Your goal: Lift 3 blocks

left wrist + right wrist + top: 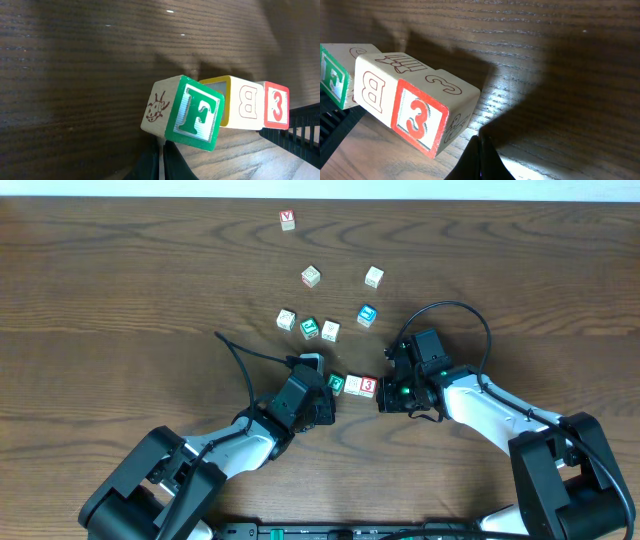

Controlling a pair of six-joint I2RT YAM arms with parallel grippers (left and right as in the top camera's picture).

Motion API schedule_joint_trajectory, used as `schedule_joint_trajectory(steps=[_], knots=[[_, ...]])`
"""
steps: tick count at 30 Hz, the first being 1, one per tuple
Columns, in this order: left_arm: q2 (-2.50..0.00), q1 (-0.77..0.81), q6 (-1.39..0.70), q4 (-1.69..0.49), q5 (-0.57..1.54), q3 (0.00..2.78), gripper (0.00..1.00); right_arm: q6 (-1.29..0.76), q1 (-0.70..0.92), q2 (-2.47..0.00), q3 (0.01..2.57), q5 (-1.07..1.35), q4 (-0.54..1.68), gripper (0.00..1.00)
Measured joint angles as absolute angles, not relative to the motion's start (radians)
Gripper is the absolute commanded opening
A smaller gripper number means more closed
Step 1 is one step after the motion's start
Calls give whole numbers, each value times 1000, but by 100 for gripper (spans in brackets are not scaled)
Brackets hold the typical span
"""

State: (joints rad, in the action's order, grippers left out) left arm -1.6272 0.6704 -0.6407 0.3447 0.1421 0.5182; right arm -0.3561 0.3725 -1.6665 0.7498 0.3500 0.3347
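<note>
We press the green block, pale block and red block, mid-frame, between left gripper and right gripper, both pinched together; uneven pressure could buckle the row.

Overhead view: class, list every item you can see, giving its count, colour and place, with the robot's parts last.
green F block: one, green face, left end of the row between the claws
B block: one, pale, middle of that row
red 3 block: one, red face, right end of that row
blue block: one, blue, beyond the row
other green block: one, green, beyond the row
red-topped block: one, far edge
pale blocks: four, scattered beyond the row
table: one, dark brown wood
left claw: one, black, shut, at F end
right claw: one, black, shut, at 3 end
</note>
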Motion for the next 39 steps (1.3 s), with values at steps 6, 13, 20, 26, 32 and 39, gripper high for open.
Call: schedule_joint_trajectory(steps=[6,13,20,26,32,39], knots=[[-1628,670,-641,353,141,516,8,-356,373,-1666,750,350,334,1],[-1634,670,-648,374,132,513,8,-356,373,-1666,750,350,334,1],[-1637,670,-651,393,131,509,8,-356,373,-1666,750,350,334,1],[-1642,670,-654,424,143,503,7,-356,373,-1666,750,350,334,1],[-1643,670,-655,427,151,503,8,-356,373,-1666,750,348,330,1],[-1643,670,-655,434,151,503,8,-356,373,-1666,750,347,329,1]])
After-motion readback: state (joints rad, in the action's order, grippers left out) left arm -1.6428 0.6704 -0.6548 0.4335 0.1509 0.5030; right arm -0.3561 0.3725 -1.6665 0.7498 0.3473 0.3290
